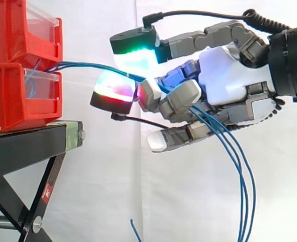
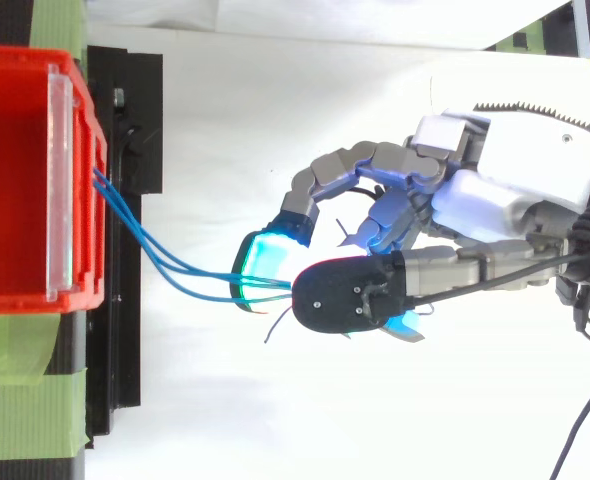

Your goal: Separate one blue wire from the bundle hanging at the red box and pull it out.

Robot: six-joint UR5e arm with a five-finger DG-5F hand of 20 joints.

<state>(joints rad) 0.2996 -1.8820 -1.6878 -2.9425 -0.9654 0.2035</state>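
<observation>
Blue wires leave the front of the red box and run level into the hand, just beside the box. Its fingers curl round them, and the glowing pads pinch the strands. From the side we see the wires hang down beyond the hand. From above we see separate strands fanning out at the box.

A black metal stand on crossed legs has a flat top. The lower red plastic bin sits directly on that top, just short of the front edge. The upper red plastic bin is stacked on it. Strips of pale green tape lie on the top beside the bins.
</observation>
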